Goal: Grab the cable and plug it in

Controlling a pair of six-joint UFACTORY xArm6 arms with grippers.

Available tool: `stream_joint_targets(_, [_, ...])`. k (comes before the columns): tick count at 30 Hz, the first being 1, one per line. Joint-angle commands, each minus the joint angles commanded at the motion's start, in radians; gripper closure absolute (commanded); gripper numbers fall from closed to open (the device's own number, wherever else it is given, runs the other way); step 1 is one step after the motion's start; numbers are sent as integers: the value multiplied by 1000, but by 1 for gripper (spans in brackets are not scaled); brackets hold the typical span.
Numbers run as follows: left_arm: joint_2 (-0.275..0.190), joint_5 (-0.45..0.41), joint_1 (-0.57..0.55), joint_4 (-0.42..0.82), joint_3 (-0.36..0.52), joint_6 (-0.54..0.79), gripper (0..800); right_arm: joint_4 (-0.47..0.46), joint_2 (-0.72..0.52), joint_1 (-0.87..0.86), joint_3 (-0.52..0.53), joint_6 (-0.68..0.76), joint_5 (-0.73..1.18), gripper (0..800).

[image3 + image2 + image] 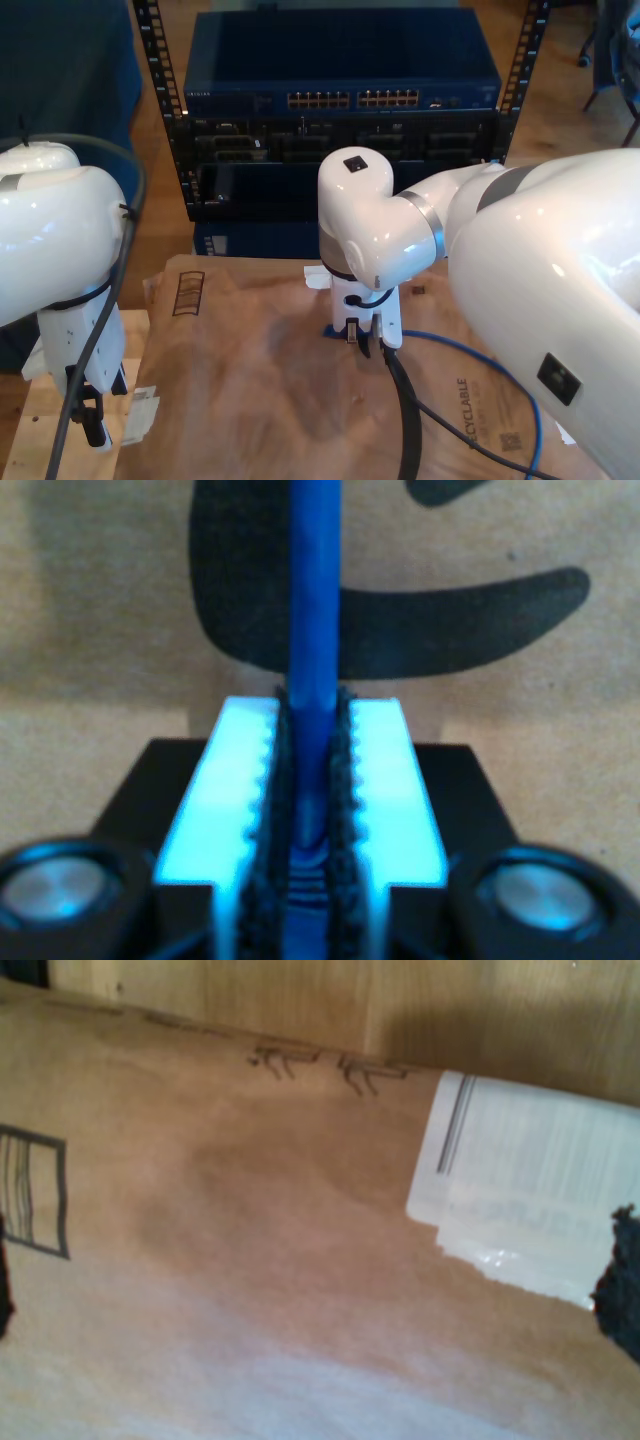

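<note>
The bright blue cable [313, 630] runs straight between the white, black-padded fingers [238, 790] of my second gripper [312, 715], which is shut on it just above brown cardboard. In the exterior view, my second gripper [362, 335] points down at the middle of the cardboard sheet [250, 390], and the cable [432, 340] trails off toward that view's right. My first gripper [310, 1290] hangs over the cardboard beside a white label [530, 1200]. Its dark fingertips [620, 1290] stand far apart with nothing between them. It is at the exterior view's lower left [92, 425].
A blue network switch [340, 70] with rows of ports [350, 100] sits in a rack behind the cardboard. A thick black arm cable [405, 420] runs down from my second gripper. A wooden surface [300, 1000] borders the cardboard.
</note>
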Motion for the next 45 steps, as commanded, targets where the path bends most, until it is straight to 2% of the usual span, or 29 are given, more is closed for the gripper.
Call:
stream_joint_targets(4, [-11, 9, 0, -40, -9, 3, 0, 0, -112, -2, 23, -2, 63, 797])
stream_joint_targets(11, [-15, 54, -9, -247, -97, 14, 0, 6, -333, -26, 49, 3, 238, 797])
stream_joint_targets(14, [-15, 46, -72, -305, -101, 25, 0, 12, -439, -60, 72, 3, 267, 797])
stream_joint_targets(17, [-9, 41, -157, -367, -141, 25, 0, 26, -517, -81, 71, 2, 311, 797])
stream_joint_targets(23, [23, 54, -180, -555, -272, 26, 0, 104, -598, -104, 55, -37, 408, 797])
stream_joint_targets(26, [23, 54, -180, -595, -290, 26, 0, 161, -692, -183, 48, -63, 470, 798])
stream_joint_targets(29, [-12, 87, -172, -628, -285, 25, 0, 235, -770, -245, 48, -115, 549, 797])
stream_joint_targets(31, [-46, 143, -170, -667, -279, 21, 0, 282, -799, -288, 51, -158, 598, 798])
stream_joint_targets(32, [-46, 163, -170, -687, -281, 21, 0, 305, -806, -310, 51, -173, 614, 798])
stream_joint_targets(36, [-44, 160, -173, -710, -299, 29, 0, 359, -804, -345, 25, -184, 623, 797])
stream_joint_targets(41, [-40, 160, -176, -717, -382, 31, 0, 413, -787, -344, -54, -186, 623, 797])
stream_joint_targets(45, [-38, 166, -178, -781, -446, 35, 0, 445, -776, -344, -107, -187, 624, 798])
